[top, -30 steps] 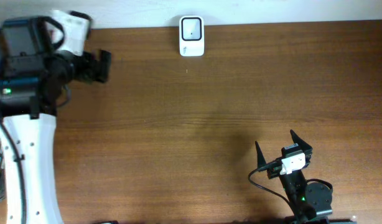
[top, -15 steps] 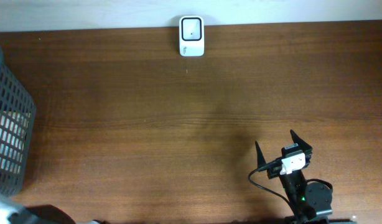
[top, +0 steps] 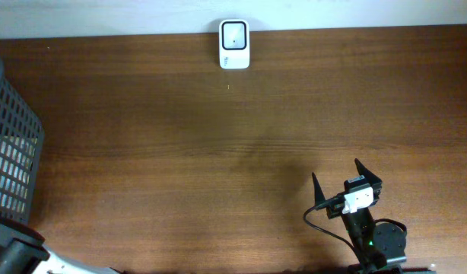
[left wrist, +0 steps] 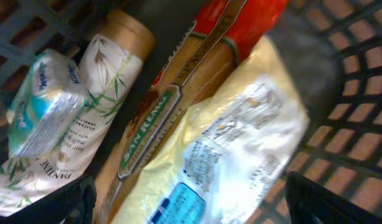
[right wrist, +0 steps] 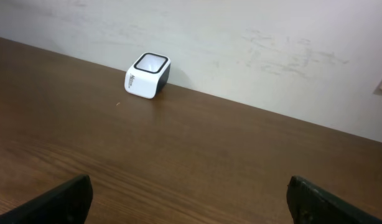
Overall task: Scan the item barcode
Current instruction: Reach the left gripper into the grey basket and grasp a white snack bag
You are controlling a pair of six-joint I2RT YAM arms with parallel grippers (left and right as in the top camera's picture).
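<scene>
We noted left fingers (left wrist: 331, 205) spread wide, holding nothing, over the basket (left wrist: 359, 93); the yellow packet (left wrist: 241, 124) lay below, between them. Right fingers (right wrist: 60, 199) wide, empty; scanner (right wrist: 147, 76) far ahead on desk (right wrist: 209, 155).

White scanner (top: 234, 44) and dark mesh basket (top: 13, 144) stand well apart.

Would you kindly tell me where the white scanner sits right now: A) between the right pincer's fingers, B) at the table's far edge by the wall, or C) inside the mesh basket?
B: the white scanner stands on the table at its far edge by the wall, well apart from the mesh basket and the open, empty right pincer.
</scene>
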